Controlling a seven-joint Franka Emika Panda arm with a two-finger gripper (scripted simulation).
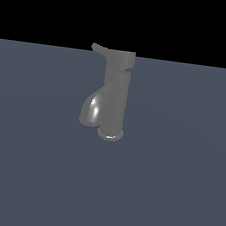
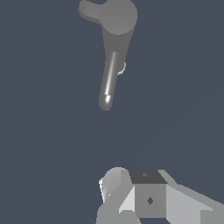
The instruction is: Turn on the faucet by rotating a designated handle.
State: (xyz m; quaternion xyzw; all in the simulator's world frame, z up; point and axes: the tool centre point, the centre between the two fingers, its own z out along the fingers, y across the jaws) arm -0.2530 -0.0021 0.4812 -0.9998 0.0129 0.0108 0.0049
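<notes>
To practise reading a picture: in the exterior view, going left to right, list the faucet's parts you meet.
Spout → handle → base ring; the spout and handle tip start almost level. The column overlaps these, so it is left out.

faucet (image 1: 114, 97) upright, handle (image 1: 99, 48) jutting toward exterior view's left

The faucet (image 1: 112, 102) stands alone at the centre of the exterior view; open floor (image 1: 175, 194) lies on every side. Its handle (image 1: 99, 48) juts toward the upper left, with nothing near it.
</notes>
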